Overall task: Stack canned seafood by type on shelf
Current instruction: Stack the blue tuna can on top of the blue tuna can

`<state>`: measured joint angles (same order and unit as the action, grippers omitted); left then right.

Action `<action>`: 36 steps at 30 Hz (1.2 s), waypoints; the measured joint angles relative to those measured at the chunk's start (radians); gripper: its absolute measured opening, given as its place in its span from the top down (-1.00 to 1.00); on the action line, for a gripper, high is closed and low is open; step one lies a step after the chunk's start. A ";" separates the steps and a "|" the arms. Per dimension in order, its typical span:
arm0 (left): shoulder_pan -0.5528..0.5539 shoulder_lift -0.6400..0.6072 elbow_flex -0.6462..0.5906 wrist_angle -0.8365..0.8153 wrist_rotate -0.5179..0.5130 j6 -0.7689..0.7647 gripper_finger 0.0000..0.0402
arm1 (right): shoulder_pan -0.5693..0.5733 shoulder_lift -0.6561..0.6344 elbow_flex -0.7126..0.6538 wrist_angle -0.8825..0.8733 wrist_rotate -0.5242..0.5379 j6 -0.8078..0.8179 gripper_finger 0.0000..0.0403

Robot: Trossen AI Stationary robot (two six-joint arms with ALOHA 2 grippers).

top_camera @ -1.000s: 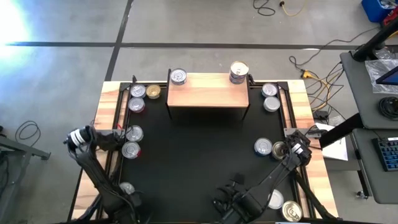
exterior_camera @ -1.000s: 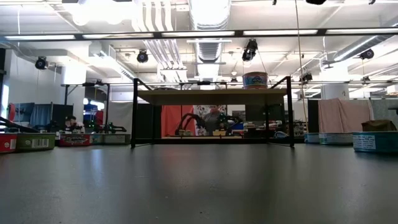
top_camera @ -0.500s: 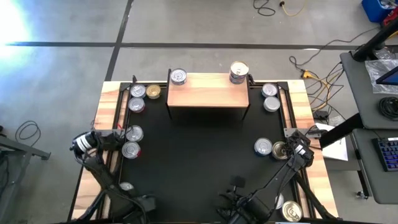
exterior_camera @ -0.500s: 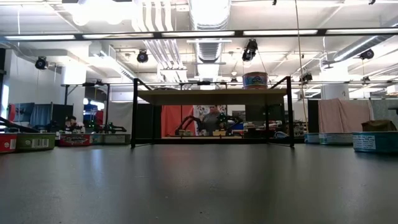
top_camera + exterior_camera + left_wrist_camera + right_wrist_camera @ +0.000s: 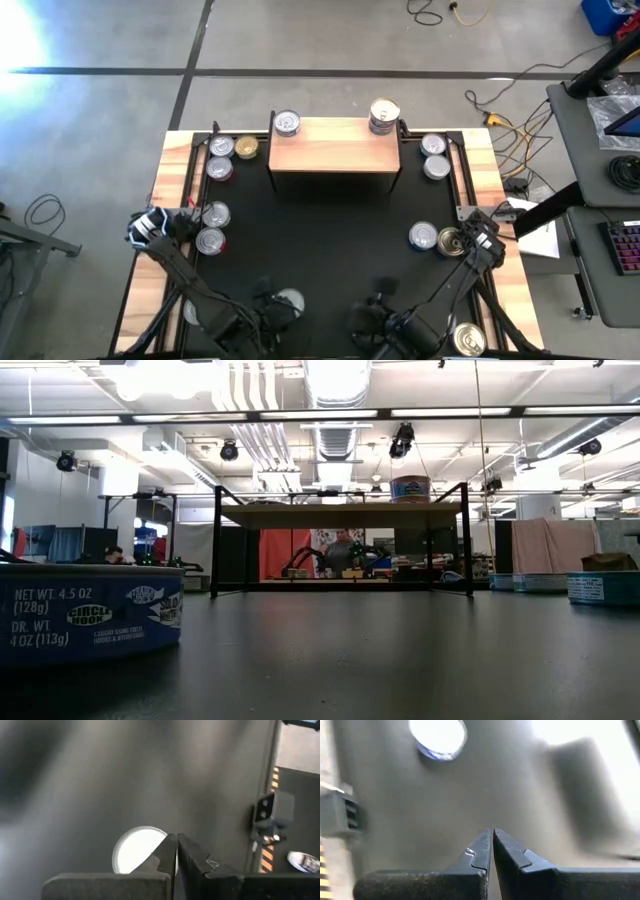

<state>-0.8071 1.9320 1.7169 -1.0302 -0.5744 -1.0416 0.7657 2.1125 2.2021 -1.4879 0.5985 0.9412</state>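
Note:
The shelf [image 5: 335,145] stands at the far middle of the black mat [image 5: 320,230]. A tin [image 5: 384,115] sits on its far right corner, also seen in the low view [image 5: 411,488]. Another tin [image 5: 287,123] is at its far left corner. More tins lie left [image 5: 215,213] and right [image 5: 423,236] on the mat. My left gripper [image 5: 176,839] is shut beside a blue-labelled tin [image 5: 289,300] near the mat's front middle. This tin looms large in the low view [image 5: 90,615]. My right gripper [image 5: 492,832] is shut over bare mat near the front. My left gripper has its shut fingertips [image 5: 170,845] slanting down at the tin's rim [image 5: 159,836], with the tin upright on the mat. The fingers cover that edge of the tin, so I cannot tell whether they touch it.
Tins cluster at the far left [image 5: 221,146] and far right [image 5: 433,144], and one lies on the mat near right [image 5: 467,340]. A small grey box [image 5: 270,815] stands at the mat's edge. The middle of the mat in front of the shelf is bare.
My left gripper, still shut, has swung from the near left toward the front middle of the mat, turning as it went. A blue-labelled tin now stands beside it where none showed before, and it has come into the low view at the left.

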 joint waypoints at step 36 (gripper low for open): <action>0.031 -0.056 -0.421 0.444 0.220 0.265 0.54 | -0.014 -0.074 -0.243 -0.042 0.015 0.342 0.94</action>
<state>-0.7764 1.8759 1.2957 -0.5862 -0.3541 -0.7764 0.7518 2.0384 1.9587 -1.5300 0.6137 1.2831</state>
